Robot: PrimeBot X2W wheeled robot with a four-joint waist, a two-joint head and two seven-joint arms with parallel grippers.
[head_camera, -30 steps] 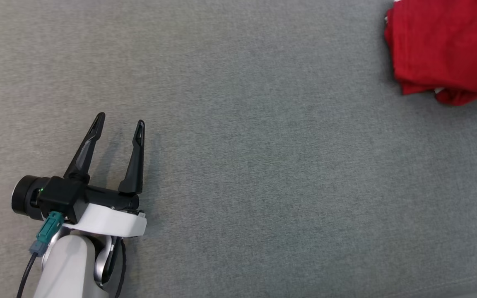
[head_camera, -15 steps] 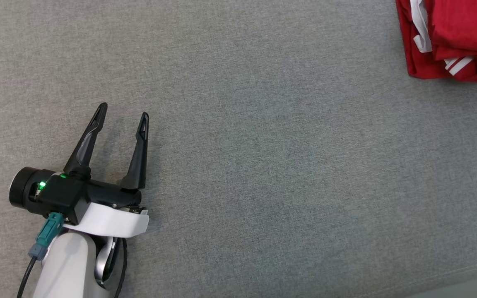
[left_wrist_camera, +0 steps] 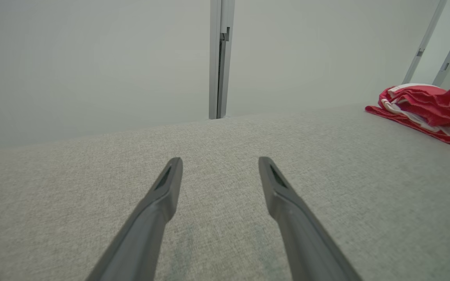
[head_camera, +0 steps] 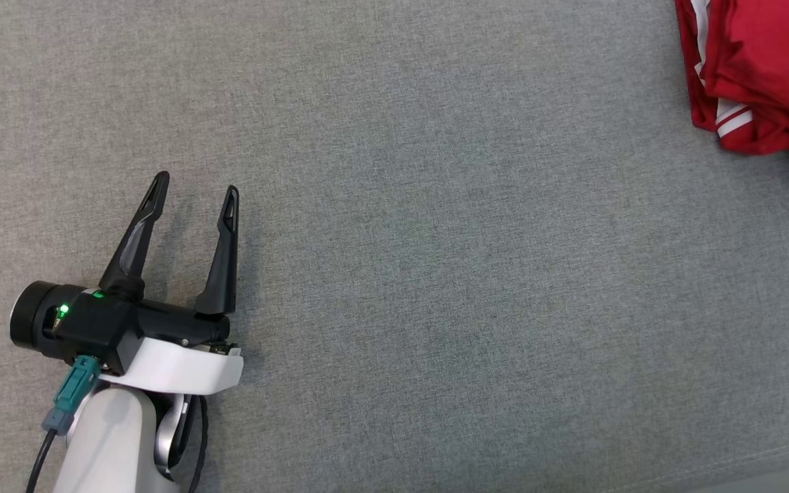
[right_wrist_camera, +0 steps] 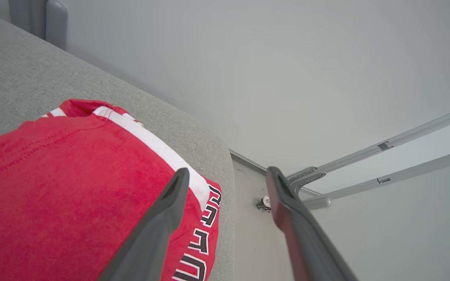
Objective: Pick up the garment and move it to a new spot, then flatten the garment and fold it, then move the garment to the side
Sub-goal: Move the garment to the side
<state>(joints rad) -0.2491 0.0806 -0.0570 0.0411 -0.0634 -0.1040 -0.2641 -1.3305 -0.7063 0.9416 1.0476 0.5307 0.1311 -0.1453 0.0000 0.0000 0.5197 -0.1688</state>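
— Two fingers of your left gripper (head_camera: 196, 185) stood apart at the head view's lower left; the garment (head_camera: 764, 61) lay at the surface's (head_camera: 435, 274) far right.

— And the wrist views?

— Left wrist: fingers spread, garment well off to the right. Right wrist: your right gripper (right_wrist_camera: 228, 171) gaped empty, close to the garment.

- Head view: high above, facing steeply down on a grey fabric surface (head_camera: 435, 274); left gripper (head_camera: 196, 183) at lower left; red garment (head_camera: 764, 61) cropped at upper right
- Left wrist view: low, nearly level along the left gripper, across the same surface toward a pale wall (left_wrist_camera: 92, 58); garment distant at right
- Right wrist view: close over the garment, past the right gripper (right_wrist_camera: 228, 171), beyond the surface's rounded edge
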